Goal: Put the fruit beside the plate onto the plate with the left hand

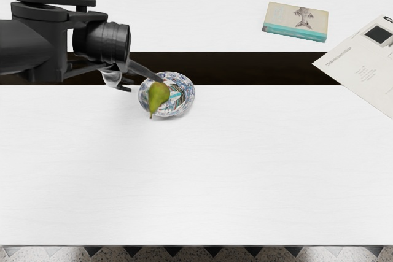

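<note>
At left rim of plate (186,90), pear (158,95) against left hand (124,77)

The desk (245,170) is matt white with faint grain; the plate (184,90) looks glazed, glossy, the pear (158,95) smooth-skinned. Upper left, the arm (37,44) is matt black, plastic-looking.

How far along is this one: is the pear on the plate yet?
Mostly done: the pear lies over the left part of the plate, stem tip past the rim. In hand: the left hand is at the pear; whether it grips it is unclear. Left: confirm release and pull the arm away.
</note>
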